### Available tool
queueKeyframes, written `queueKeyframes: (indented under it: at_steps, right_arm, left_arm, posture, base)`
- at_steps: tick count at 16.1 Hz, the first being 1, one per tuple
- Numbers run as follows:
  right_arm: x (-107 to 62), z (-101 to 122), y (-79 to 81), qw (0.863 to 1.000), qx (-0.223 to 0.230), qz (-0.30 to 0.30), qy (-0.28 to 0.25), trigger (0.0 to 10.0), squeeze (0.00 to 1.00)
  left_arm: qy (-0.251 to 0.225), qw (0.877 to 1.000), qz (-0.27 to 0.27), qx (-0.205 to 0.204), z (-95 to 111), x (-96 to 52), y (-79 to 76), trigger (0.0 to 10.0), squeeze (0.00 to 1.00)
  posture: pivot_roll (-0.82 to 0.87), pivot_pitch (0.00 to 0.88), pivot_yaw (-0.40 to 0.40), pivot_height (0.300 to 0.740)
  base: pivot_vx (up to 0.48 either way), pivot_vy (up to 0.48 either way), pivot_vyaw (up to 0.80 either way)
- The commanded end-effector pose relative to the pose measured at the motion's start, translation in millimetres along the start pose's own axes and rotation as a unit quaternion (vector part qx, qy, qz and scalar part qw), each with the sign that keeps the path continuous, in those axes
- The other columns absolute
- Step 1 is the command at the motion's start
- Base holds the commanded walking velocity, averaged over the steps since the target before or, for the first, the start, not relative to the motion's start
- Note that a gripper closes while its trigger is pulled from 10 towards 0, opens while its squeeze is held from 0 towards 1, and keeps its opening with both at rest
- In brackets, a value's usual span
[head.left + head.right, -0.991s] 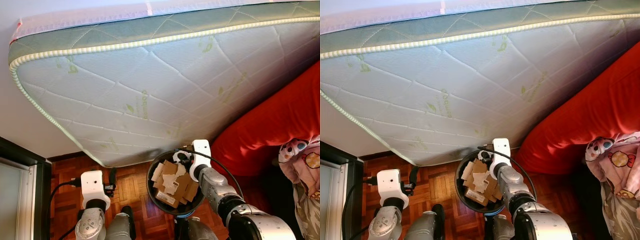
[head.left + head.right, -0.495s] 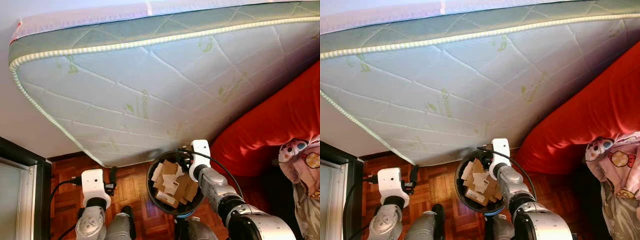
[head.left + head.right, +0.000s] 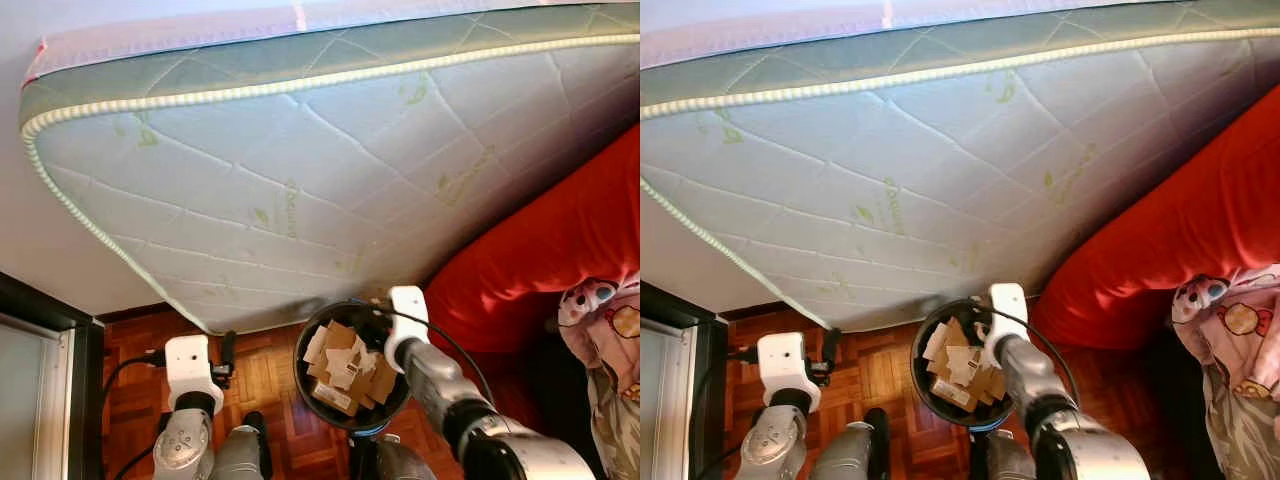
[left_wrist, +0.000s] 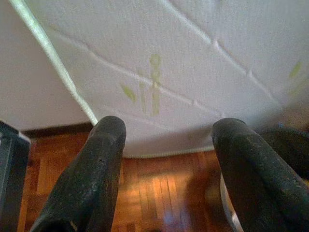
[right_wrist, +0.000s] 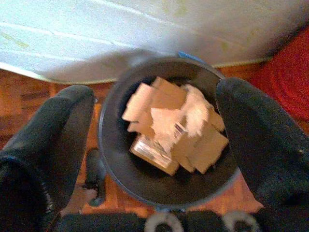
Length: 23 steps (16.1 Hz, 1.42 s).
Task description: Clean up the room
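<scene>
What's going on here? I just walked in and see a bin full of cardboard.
The robot stands before a mattress leaning against the wall, beside a red cushion. Its right gripper hangs open over a black bin filled with torn cardboard pieces, holding nothing. The left gripper is open too, idle above the parquet floor.

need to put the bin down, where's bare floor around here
Bare parquet floor lies between the dark frame on the left and the bin, below the leaning mattress. To the right it is crowded: red cushion and patterned cloth. The bin is full of cardboard scraps.
</scene>
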State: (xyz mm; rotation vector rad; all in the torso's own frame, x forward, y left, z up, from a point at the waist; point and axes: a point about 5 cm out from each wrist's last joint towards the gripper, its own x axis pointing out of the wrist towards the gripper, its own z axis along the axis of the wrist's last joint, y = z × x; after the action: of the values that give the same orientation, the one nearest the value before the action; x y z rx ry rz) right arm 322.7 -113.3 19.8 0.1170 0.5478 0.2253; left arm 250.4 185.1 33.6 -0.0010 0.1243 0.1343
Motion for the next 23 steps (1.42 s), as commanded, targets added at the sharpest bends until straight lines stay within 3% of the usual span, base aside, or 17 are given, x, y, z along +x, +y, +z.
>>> queueKeyframes:
  at_steps: [1, 5, 7, 9, 15, 19, 21, 23]
  right_arm:
    - [-7.2, -20.3, -15.7, 0.999, 0.017, -0.029, 0.020, 10.0, 0.00]
    - [-35.6, -62.5, -66.8, 0.991, 0.052, -0.115, 0.048, 10.0, 0.00]
    - [-47.7, -79.8, -79.7, 0.987, 0.053, -0.136, 0.066, 10.0, 0.00]
    - [-64.1, -101.7, -94.0, 0.978, 0.074, -0.172, 0.087, 10.0, 0.00]
    - [-64.3, -113.7, -83.0, 0.974, 0.104, -0.176, 0.102, 10.0, 0.00]
    - [-67.8, -128.5, -74.0, 0.975, 0.079, -0.154, 0.138, 10.0, 0.00]
    - [-74.8, -138.0, -77.4, 0.973, 0.070, -0.157, 0.155, 10.0, 0.00]
    - [-72.3, -134.6, -76.6, 0.973, 0.067, -0.157, 0.154, 10.0, 0.00]
  left_arm:
    - [0.051, 0.999, 0.000, 0.004, -22.4, -8.2, 4.0, 10.0, 0.00]
    - [0.117, 0.993, -0.003, 0.016, -49.5, -10.7, 11.7, 10.0, 0.00]
    - [0.142, 0.990, -0.005, 0.018, -58.5, -12.1, 12.8, 10.0, 0.00]
    - [0.197, 0.980, 0.000, 0.017, -76.3, -15.7, 17.9, 10.0, 0.00]
    - [0.289, 0.957, 0.002, 0.030, -100.4, -28.7, 23.5, 10.0, 0.00]
    - [0.324, 0.946, 0.020, 0.015, -109.6, -36.0, 21.2, 10.0, 0.00]
    - [0.336, 0.941, 0.025, 0.006, -113.4, -39.8, 18.6, 10.0, 0.00]
    - [0.346, 0.938, 0.027, 0.005, -116.9, -44.3, 19.7, 10.0, 0.00]
  posture:
    - [0.17, 0.319, -0.049, 0.719]
    - [0.10, 0.267, -0.032, 0.719]
    - [0.08, 0.235, -0.028, 0.719]
    - [0.05, 0.176, -0.017, 0.719]
    - [0.01, 0.058, 0.009, 0.719]
    - [0.02, 0.020, -0.008, 0.719]
    - [0.02, 0.015, -0.015, 0.719]
    - [0.02, 0.005, -0.019, 0.719]
  base:
    - [0.000, 0.000, 0.00]
    - [0.000, 0.000, 0.00]
    - [0.000, 0.000, 0.00]
    - [0.000, 0.000, 0.00]
    - [0.000, 0.000, 0.00]
    - [0.000, 0.000, 0.00]
    - [0.000, 0.000, 0.00]
    - [0.000, 0.000, 0.00]
